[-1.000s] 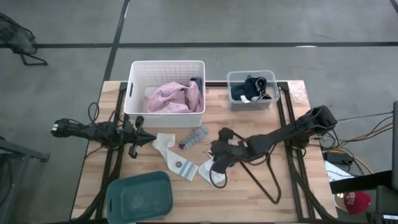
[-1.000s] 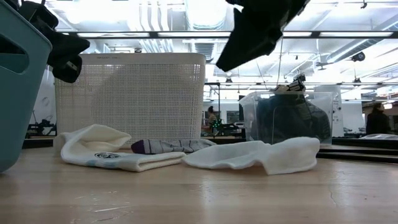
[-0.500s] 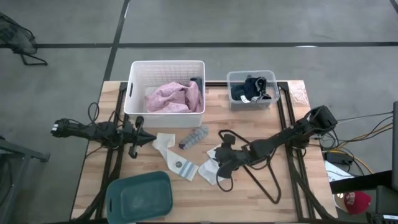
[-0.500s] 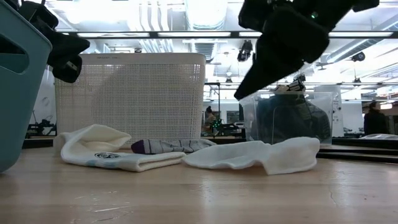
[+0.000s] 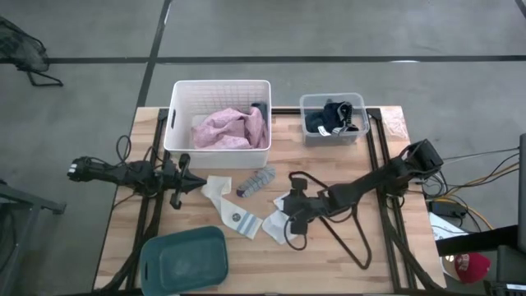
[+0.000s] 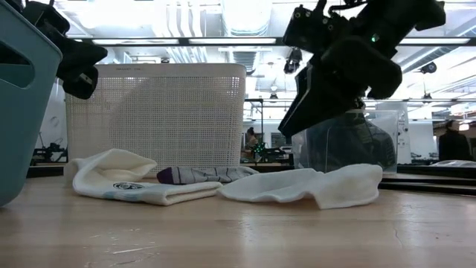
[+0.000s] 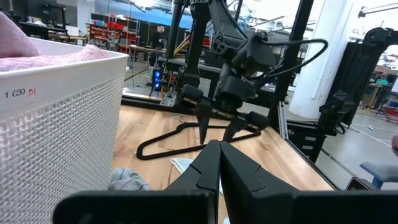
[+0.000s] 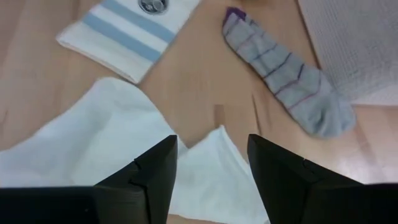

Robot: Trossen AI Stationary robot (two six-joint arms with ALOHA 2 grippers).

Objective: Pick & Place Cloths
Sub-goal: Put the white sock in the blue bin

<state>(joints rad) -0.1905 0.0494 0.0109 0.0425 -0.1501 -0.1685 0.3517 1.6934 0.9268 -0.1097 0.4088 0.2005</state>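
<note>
A white sock (image 8: 118, 146) lies flat on the table, also seen as the white sock (image 5: 276, 225) from above. My right gripper (image 8: 211, 167) hangs open just above it, fingers pointing down and touching nothing; in the low view the right gripper (image 6: 297, 123) is clear of the white sock (image 6: 305, 186). A cream sock with blue stripes (image 5: 231, 210) and a grey sock with purple lines (image 5: 257, 178) lie to its left. The pink garment (image 5: 227, 127) sits in the white basket (image 5: 176, 123). Dark navy garments (image 5: 330, 116) fill the clear bin (image 5: 306, 103). My left gripper (image 5: 184, 184) waits shut near the basket's front.
A black wire hanger (image 5: 341, 215) lies on the table under my right arm, right of the white sock. A teal bin (image 5: 182, 260) stands at the near left corner. Bare wood shows near the table's front edge, between the teal bin and the hanger.
My right gripper has come down toward the white sock and shifted a little toward the near edge, its arm lowering with it. The socks, the hanger and my left arm have stayed where they were.
</note>
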